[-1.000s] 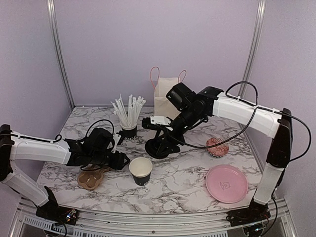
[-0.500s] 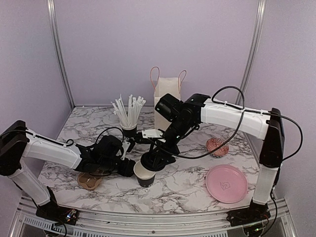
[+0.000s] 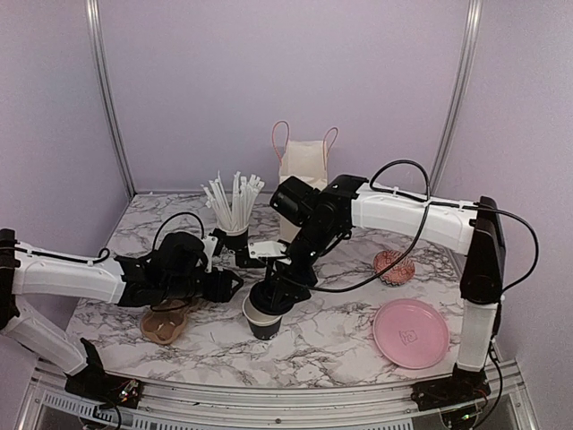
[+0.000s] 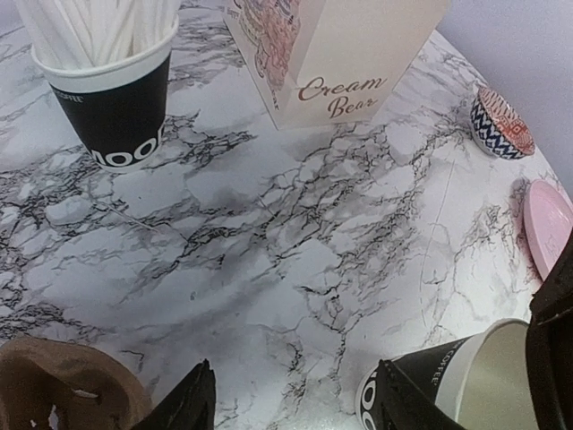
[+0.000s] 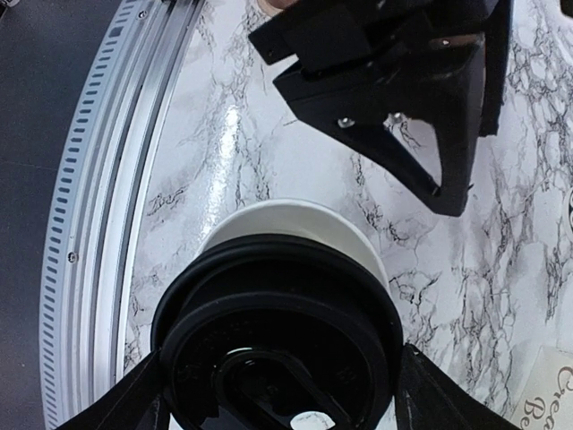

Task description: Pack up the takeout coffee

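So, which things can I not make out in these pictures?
- Top view: the right gripper covers where the lid meets the cup; seating unclear.
- Right wrist view: the lid hides the cup's inside.
- Left wrist view: the bottom edge cuts off the cup's print and most of the cardboard tray.

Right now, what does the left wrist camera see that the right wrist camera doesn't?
Only the left wrist view: white straws, a patterned bowl and a pink plate. Only the right wrist view: the metal rail at the table's edge. Both: the black lid held in the right jaws, the coffee cup, the paper bag and the marble table.
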`<state>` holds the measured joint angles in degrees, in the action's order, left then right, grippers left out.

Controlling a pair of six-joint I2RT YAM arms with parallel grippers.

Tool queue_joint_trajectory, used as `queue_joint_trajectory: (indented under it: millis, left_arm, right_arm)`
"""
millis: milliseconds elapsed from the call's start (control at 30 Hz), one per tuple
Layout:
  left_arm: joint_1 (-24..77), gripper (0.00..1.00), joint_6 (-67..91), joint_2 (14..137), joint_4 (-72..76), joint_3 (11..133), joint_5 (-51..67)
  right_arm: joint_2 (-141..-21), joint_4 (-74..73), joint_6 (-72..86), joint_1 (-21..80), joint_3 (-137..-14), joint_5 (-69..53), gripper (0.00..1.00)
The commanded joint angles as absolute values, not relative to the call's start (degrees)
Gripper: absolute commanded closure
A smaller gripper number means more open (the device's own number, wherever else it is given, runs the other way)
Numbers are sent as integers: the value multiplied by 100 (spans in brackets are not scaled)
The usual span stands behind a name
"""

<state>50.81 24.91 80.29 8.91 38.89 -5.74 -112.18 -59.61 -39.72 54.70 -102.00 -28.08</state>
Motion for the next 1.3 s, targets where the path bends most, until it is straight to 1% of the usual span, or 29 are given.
queue_joint_trajectory:
  millis: [0, 267, 967, 1267]
  left_arm:
    - [4935, 39, 2497, 7664, 604, 3666, -901]
    - [4801, 39, 2444, 7467, 576, 3530, -948]
    - [4740, 38, 2403, 7418, 617, 3423, -919]
    - [4736, 38, 2352, 7409, 522, 3511, -903]
  right_arm:
    - [-11345, -5995, -4053, 5571, -10483, -2793, 29]
    - [-11516, -5995, -4044, 5574, -10603, -2814, 29]
    - [-11797, -6003, -3965, 5719, -10723, -2856, 29]
    - [-11767, -6012, -3949, 5763, -10755, -2797, 19]
